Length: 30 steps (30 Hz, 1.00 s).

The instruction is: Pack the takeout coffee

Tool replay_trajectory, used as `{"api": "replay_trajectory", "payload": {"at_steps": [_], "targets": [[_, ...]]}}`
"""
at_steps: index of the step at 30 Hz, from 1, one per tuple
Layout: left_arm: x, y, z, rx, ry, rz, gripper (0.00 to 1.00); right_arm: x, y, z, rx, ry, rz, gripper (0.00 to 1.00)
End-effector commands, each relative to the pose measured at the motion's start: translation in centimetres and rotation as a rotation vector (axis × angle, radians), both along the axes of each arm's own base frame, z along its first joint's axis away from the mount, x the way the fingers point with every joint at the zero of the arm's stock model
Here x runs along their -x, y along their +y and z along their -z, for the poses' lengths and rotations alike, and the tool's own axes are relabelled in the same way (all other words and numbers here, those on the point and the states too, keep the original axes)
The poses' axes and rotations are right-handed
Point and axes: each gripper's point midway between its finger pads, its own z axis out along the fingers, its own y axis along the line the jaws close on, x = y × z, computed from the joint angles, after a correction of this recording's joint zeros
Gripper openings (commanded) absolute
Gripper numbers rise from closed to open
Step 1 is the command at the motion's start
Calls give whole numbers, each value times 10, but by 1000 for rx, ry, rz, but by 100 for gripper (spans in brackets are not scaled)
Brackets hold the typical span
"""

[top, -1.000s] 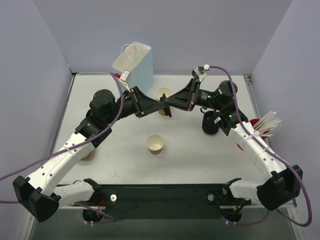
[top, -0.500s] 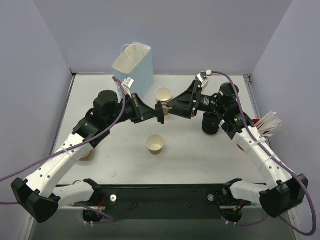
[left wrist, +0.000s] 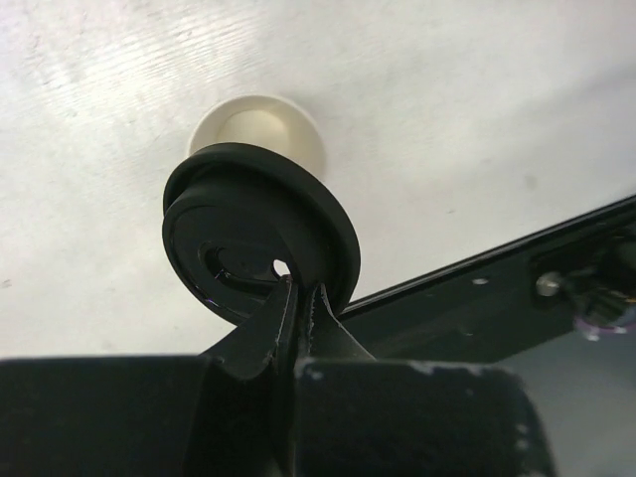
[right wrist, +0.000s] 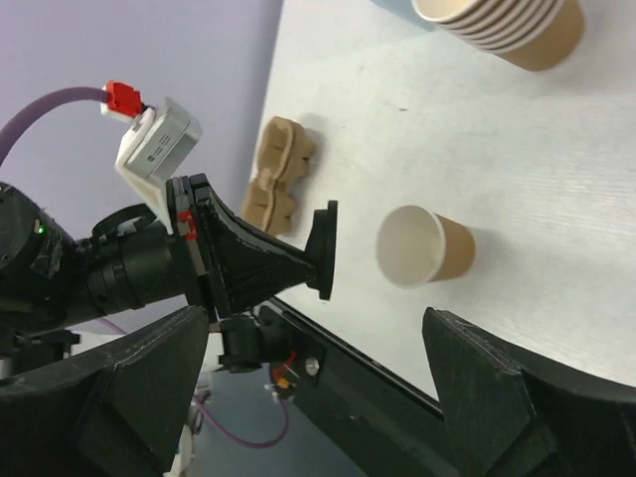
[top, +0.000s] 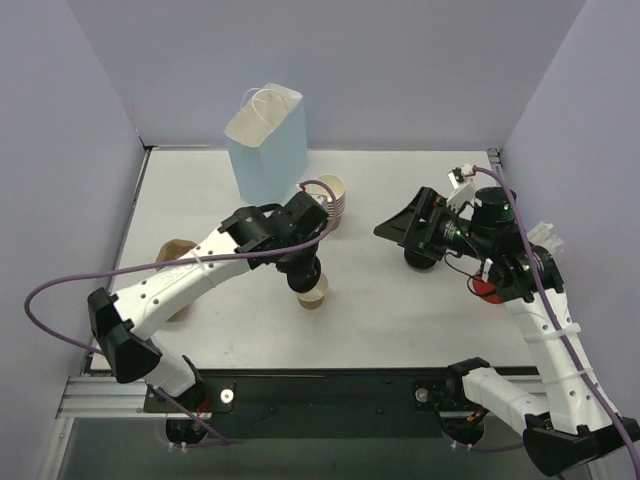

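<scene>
- Lid [left wrist: 260,234] pinched in my left gripper [left wrist: 298,303], just over the cup [left wrist: 260,124], mid surface [top: 400,310] toward the near edge.
- I should tip it flat, match rims, push down.
- My right gripper [top: 392,228] is wide open, empty.

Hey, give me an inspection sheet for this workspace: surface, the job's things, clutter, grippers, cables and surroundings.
Surface: white table, no spills seen.
Job's things: paper cup upright, no lid on it; black lid held tilted over it, not seated.
Clutter: cup stack, blue paper bag, cardboard carrier.
Grippers: left gripper with fingers shut on the lid's edge; right gripper open, empty, off to the right.
Cables: purple cables loop loosely beside both arms.
Surroundings: plain lavender walls; a red holder of white sticks and a stack of black lids at the right.
</scene>
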Motion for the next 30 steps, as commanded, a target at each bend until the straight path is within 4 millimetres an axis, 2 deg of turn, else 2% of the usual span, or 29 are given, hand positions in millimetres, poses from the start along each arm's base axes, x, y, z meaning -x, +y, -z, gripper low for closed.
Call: {"api": "replay_trajectory", "payload": {"at_steps": [1,7,12,30], "targets": [[-2,18,7,-189,-6,-2,0,8,-28,8,136,-7,83,93],[-2,4,31,-270,36,26,0,14,-40,1,175,-24,114,93],[-8,-8,35,-280,28,44,0,18,-40,-7,168,-38,104,94],[-12,-16,65,-380,78,49,0,25,-49,-14,211,-61,118,94]]}}
